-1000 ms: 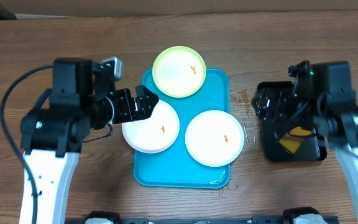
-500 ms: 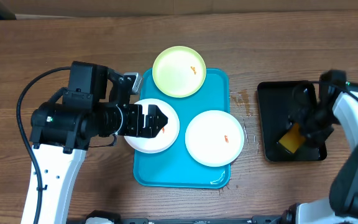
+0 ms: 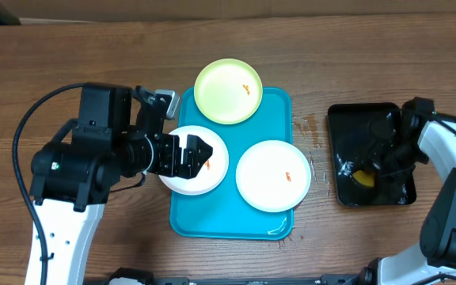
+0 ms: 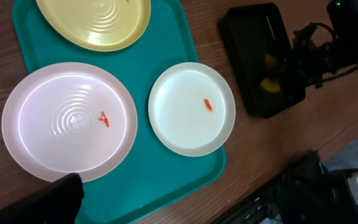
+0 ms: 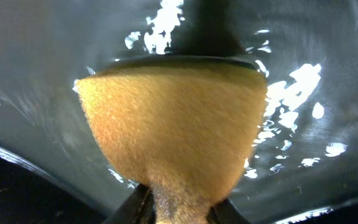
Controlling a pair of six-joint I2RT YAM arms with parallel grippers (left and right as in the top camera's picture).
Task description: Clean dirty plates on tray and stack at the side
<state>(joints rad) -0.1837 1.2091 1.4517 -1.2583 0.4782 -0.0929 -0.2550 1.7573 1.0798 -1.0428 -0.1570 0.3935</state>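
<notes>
Since a second ago the right gripper (image 3: 373, 169) has dropped into the black tray (image 3: 347, 119), well to the right of the turquoise tray (image 3: 232, 226), and its jaws now pinch the yellow sponge (image 5: 173, 134) by its near edge. The left gripper (image 3: 204, 154) has slid in over the white plate (image 4: 67, 121) at the turquoise tray's left edge and hangs there with its jaws spread. A second white plate (image 3: 273, 175) lies at that tray's right side, and the yellow-green plate (image 3: 228, 91) overhangs its far rim. Each carries a small orange smear. The plates look stiff, light and glossy, probably slippery, so the thin raised rim is the place to grip, easiest where the left plate overhangs the tray. The sponge is soft and fine-textured, squashing where it is pinched, and the black tray shines as if wet.
</notes>
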